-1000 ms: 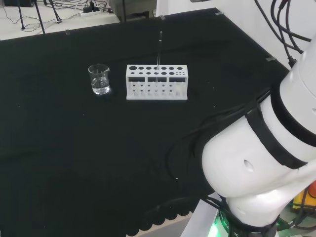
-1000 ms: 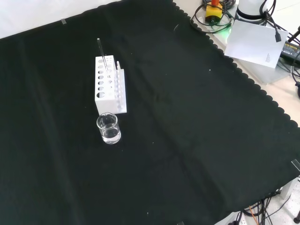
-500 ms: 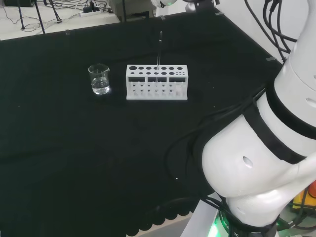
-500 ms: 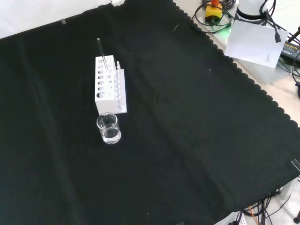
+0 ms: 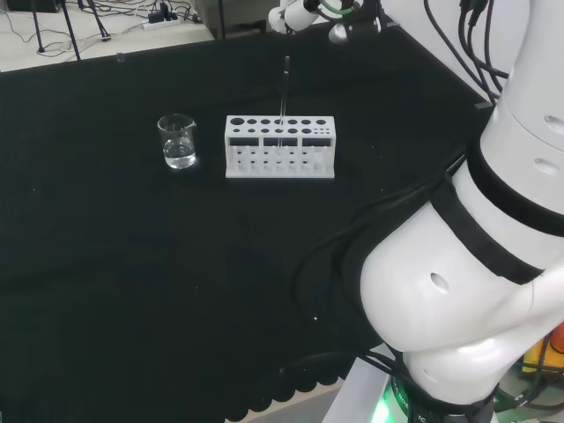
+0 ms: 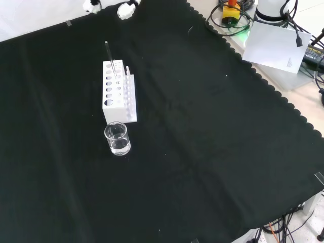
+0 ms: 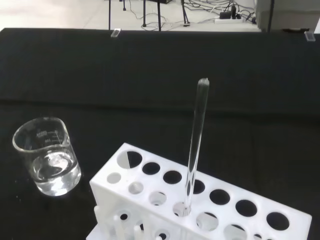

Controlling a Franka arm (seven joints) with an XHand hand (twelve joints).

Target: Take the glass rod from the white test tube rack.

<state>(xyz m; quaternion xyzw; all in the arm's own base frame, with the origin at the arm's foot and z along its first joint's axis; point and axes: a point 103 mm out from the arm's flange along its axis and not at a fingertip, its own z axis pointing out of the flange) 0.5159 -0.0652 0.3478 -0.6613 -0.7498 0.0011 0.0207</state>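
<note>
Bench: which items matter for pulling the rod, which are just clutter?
Job:
- glass rod, upright in a rack hole
- white test tube rack
- hand, at the head view's top edge, not touching the rod

Lying about:
- beaker holding some clear liquid, beside the rack

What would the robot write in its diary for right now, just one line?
phase: approach | robot hand: above far edge of cloth, nothing held | glass rod: upright in white test tube rack | glass beaker: beside rack, holds clear liquid
</note>
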